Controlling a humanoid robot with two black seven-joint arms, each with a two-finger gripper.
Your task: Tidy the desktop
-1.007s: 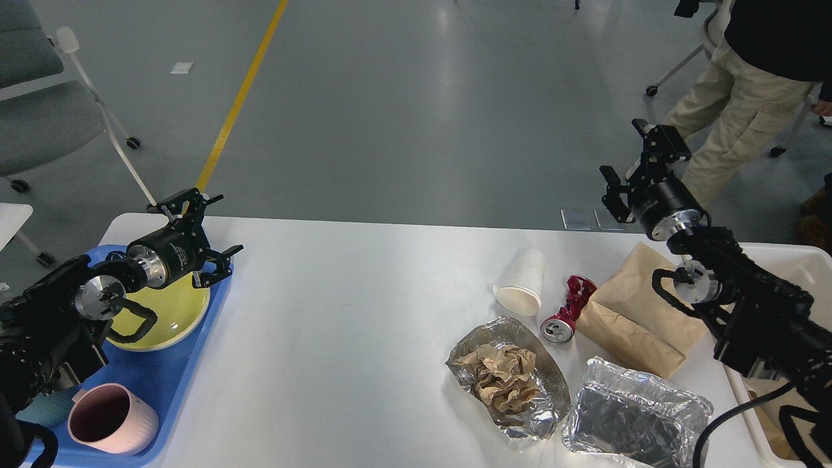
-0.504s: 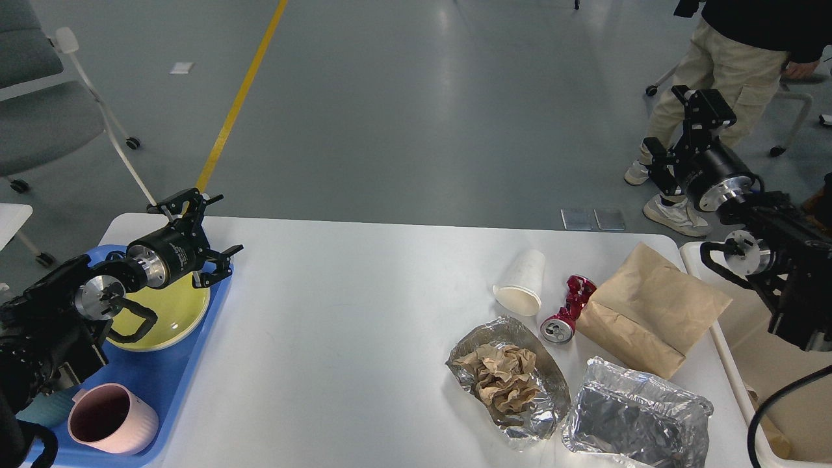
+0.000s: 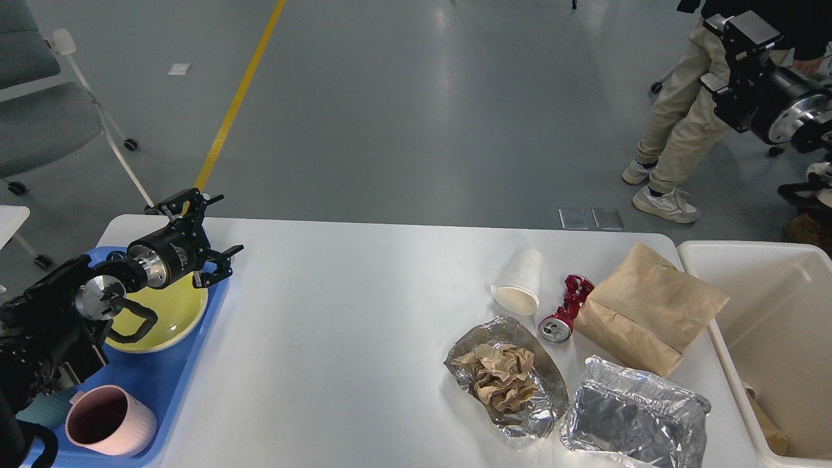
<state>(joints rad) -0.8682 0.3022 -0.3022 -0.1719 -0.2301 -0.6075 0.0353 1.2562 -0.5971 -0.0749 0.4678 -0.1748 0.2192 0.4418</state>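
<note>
- Floor: smooth grey, faintly glossy, with soft light reflections at 12 o'clock.
- Yellow line: painted on floor, running from 12 toward 9 o'clock.
- Grey chair: wheeled, white frame, at 10 o'clock.
- Floor plates: two square metal covers, side by side, at 3 o'clock.
- White floor marker: small, at 11 o'clock.

A crushed red can lies between a tipped white paper cup and a brown paper bag. Just below the can, foil holds crumpled brown paper; a foil tray sits lower right.
</note>
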